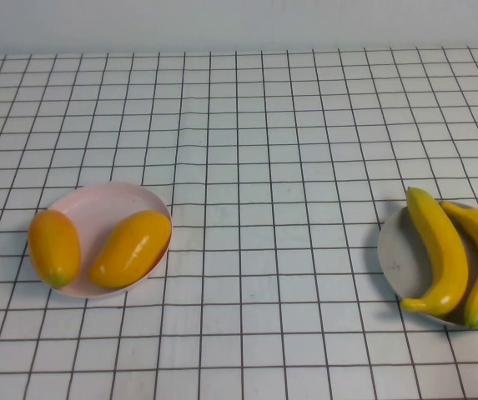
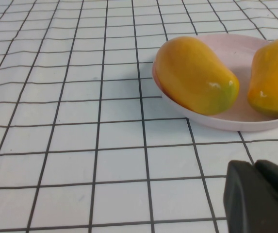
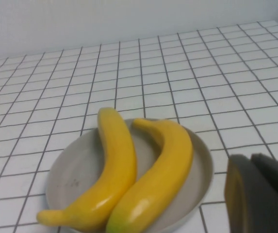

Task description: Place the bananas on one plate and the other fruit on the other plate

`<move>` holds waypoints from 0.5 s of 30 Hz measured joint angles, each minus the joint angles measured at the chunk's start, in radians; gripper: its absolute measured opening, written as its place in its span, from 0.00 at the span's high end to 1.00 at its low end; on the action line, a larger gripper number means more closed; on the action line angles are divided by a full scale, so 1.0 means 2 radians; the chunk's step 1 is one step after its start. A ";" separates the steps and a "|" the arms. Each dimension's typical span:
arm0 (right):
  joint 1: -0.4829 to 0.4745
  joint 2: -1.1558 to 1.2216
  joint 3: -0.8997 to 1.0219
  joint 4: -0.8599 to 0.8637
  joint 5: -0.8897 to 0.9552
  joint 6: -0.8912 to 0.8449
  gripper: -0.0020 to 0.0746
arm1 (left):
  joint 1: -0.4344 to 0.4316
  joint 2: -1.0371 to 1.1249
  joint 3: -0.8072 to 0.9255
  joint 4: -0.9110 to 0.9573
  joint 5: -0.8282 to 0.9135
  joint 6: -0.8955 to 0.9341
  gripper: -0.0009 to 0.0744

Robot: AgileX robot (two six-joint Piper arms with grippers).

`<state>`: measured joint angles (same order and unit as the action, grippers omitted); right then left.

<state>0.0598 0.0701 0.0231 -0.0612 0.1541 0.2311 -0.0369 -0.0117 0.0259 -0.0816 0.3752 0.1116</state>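
Pink plate (image 1: 109, 204) holds both mango-like fruits (image 1: 130, 248); grey plate (image 1: 397, 258) holds both bananas (image 1: 443, 250); left tool (image 2: 262, 199) and right tool (image 3: 262, 194), near their plates, seemingly closed, empty.

Surface: you have a table (image 1: 247, 125) under a white cloth with a black grid, faintly creased | Backdrop: plain pale wall (image 1: 239, 23) along the far edge, possibly a screen | Light: even, soft shadows
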 joint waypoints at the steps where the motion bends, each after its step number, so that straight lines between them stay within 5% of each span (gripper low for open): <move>1: -0.004 -0.006 0.000 0.000 0.005 -0.001 0.99 | 0.000 0.000 0.000 0.000 0.000 0.000 0.99; 15: -0.006 -0.039 0.002 -0.002 0.093 -0.014 0.99 | 0.000 0.000 0.000 0.000 0.000 0.000 0.99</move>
<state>0.0481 -0.0081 0.0270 -0.0658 0.3403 0.2032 -0.0369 -0.0117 0.0259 -0.0816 0.3752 0.1116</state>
